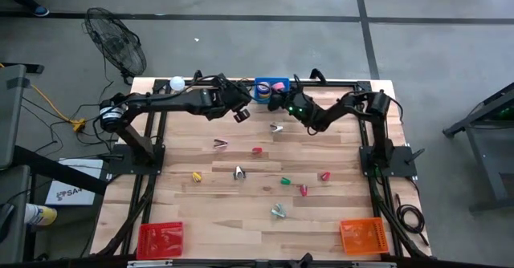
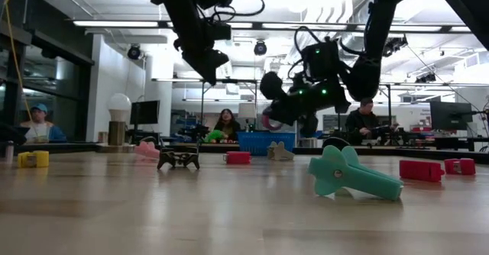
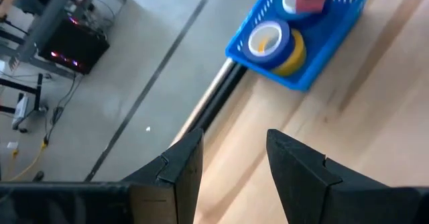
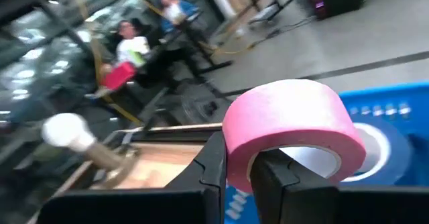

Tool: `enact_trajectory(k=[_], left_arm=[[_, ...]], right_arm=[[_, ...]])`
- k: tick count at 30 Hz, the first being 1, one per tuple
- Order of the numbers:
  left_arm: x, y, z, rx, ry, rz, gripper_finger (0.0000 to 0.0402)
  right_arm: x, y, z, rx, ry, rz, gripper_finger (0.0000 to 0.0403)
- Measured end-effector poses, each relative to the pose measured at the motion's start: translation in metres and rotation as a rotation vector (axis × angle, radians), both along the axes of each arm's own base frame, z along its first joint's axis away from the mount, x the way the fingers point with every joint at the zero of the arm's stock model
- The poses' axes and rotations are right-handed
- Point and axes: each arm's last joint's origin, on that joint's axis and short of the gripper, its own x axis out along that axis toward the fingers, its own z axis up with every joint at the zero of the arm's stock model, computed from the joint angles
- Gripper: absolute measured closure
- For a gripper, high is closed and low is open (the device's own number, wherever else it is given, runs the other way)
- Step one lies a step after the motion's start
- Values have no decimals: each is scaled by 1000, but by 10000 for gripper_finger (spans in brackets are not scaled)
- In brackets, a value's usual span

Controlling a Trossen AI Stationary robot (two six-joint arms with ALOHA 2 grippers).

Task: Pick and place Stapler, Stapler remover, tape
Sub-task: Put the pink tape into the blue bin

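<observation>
Right gripper (image 4: 236, 177): jaws pinched on the wall of the pink tape roll (image 4: 289, 127), one finger inside the ring, one outside. Roll stands up out of the jaws, off the table. Just past it, the blue basket (image 4: 395, 96) with a blue tape roll (image 4: 382, 150) inside.

Left gripper (image 3: 234, 160): jaws spread, nothing between them, above the far table edge. Ahead of its jaws the same basket (image 3: 315, 70), with blue tape (image 3: 268, 37) stacked on yellow tape (image 3: 292, 62). Staple removers (image 1: 239, 172) lie scattered on the table (image 1: 225, 212), well behind both grippers.
</observation>
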Motion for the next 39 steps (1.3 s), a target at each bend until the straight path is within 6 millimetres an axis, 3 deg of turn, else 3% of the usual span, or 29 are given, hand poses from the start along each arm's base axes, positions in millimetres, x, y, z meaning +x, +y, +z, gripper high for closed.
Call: enact_trajectory(k=[10, 21, 39], left_arm=[[0, -3, -1, -8, 8, -1, 241], [-4, -3, 0, -12, 18, 11, 241], [-9, -4, 0, -30, 44, 26, 241]], right_arm=[[33, 3, 12, -1, 159, -13, 370], [29, 2, 6, 18, 211, -64, 363], [24, -10, 6, 32, 215, 54, 227]])
